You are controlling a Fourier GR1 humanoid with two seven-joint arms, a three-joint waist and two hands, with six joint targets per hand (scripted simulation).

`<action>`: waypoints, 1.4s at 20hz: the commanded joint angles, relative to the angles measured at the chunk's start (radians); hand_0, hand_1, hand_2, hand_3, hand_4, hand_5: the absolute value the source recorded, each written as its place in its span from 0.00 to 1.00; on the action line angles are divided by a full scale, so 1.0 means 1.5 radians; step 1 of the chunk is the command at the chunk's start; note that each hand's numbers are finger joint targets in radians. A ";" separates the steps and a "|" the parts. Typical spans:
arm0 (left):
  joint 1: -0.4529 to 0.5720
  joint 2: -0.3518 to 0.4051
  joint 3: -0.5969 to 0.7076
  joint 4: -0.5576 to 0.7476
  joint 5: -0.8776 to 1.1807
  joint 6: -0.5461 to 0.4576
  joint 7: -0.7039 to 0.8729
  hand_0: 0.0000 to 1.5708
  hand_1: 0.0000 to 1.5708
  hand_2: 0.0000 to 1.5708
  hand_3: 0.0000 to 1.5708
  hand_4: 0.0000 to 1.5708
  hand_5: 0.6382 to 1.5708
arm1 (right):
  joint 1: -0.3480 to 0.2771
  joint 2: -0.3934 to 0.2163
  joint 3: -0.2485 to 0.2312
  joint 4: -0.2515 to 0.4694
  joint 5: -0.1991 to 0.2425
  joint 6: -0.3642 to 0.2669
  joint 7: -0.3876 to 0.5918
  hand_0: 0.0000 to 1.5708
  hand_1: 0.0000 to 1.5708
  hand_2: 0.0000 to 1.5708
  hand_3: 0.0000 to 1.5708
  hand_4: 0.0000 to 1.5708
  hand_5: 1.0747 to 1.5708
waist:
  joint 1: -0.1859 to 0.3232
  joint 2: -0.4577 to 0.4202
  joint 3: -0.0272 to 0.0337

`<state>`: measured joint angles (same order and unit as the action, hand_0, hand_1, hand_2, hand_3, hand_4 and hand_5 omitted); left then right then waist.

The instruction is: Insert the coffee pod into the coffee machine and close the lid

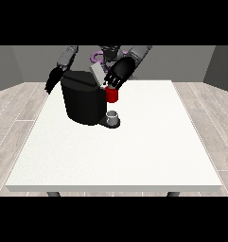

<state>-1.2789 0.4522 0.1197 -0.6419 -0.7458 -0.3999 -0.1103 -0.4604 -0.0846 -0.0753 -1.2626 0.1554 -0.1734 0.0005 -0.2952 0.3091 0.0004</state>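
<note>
Hand at the view's right [119, 73] over the machine's [82, 101] red pod holder [112, 95].

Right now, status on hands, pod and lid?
Hand at view's right over the coffee machine, above its red part. Hand at view's left hanging beside machine. Lid up. Pod not discernible.

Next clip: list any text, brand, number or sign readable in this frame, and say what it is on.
None. No word, label, number or sign can be read anywhere in the front view.
The black coffee machine shows plain surfaces, with no visible marking.
The red part under the hand at the view's right is unmarked.
The small grey cup and the white table carry nothing either.
</note>
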 commanded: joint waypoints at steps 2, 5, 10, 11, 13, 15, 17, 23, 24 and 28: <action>-0.007 -0.005 0.003 0.007 -0.016 0.043 0.019 0.79 0.79 0.80 0.76 0.18 1.00 | 0.000 0.006 0.017 -0.012 0.010 0.000 0.006 0.00 0.00 0.00 0.00 0.00 1.00 | -0.019 0.001 -0.0001; 0.004 0.017 -0.030 0.000 -0.051 0.052 -0.021 0.77 0.77 0.78 0.72 0.00 1.00 | -0.013 0.013 0.010 -0.013 0.013 -0.021 0.007 0.00 0.00 0.00 0.00 0.00 1.00 | -0.006 0.021 -0.0001; 0.040 0.016 -0.049 0.002 -0.076 0.085 -0.053 0.74 0.74 0.76 0.68 0.00 1.00 | 0.007 -0.008 0.002 -0.023 -0.006 0.012 0.006 0.00 0.00 0.00 0.00 0.00 1.00 | -0.016 0.013 -0.0002; 0.002 0.036 -0.043 0.006 -0.073 0.054 -0.049 0.74 0.74 0.75 0.67 0.00 1.00 | -0.032 -0.014 -0.012 -0.008 -0.001 -0.006 0.007 0.00 0.00 0.00 0.00 0.00 1.00 | -0.004 0.039 -0.0001; 0.026 0.002 -0.050 0.007 -0.075 0.068 -0.039 0.72 0.72 0.73 0.64 0.00 1.00 | -0.030 -0.014 -0.015 -0.001 -0.004 -0.004 0.026 0.00 0.00 0.00 0.00 0.00 1.00 | 0.006 0.019 -0.0001; -0.010 0.022 -0.033 0.018 -0.068 0.059 -0.042 0.71 0.71 0.72 0.65 0.00 1.00 | -0.036 0.009 0.009 -0.008 0.007 -0.012 0.019 0.00 0.00 0.00 0.00 0.00 1.00 | -0.010 0.042 -0.0001; 0.000 0.023 -0.012 0.024 -0.055 0.079 -0.050 0.71 0.71 0.72 0.62 0.00 1.00 | -0.017 0.018 0.019 -0.022 0.019 -0.025 0.024 0.00 0.00 0.00 0.00 0.00 1.00 | -0.015 0.033 -0.0003; -0.024 0.023 -0.007 0.011 -0.060 0.107 -0.063 0.78 0.78 0.76 0.60 0.00 1.00 | -0.043 0.003 0.004 -0.012 0.006 -0.011 0.010 0.00 0.00 0.00 0.00 0.03 1.00 | -0.022 0.058 -0.0001; -0.033 0.046 0.008 0.028 -0.055 0.098 -0.059 0.79 0.79 0.77 0.61 0.00 1.00 | -0.036 0.003 0.019 -0.035 0.017 -0.011 0.023 0.00 0.00 0.00 0.00 0.05 1.00 | -0.044 0.052 -0.0003; -0.012 0.006 -0.016 -0.001 -0.061 0.099 -0.076 0.78 0.78 0.77 0.62 0.00 1.00 | -0.028 -0.001 -0.006 0.019 0.010 -0.019 0.001 0.00 0.00 0.00 0.00 0.07 1.00 | -0.001 0.041 0.0000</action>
<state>-1.3018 0.4878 0.1062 -0.6303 -0.8329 -0.2624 -0.2090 -0.4978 -0.0704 -0.0581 -1.2717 0.1784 -0.2023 0.0060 -0.3228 0.3784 0.0004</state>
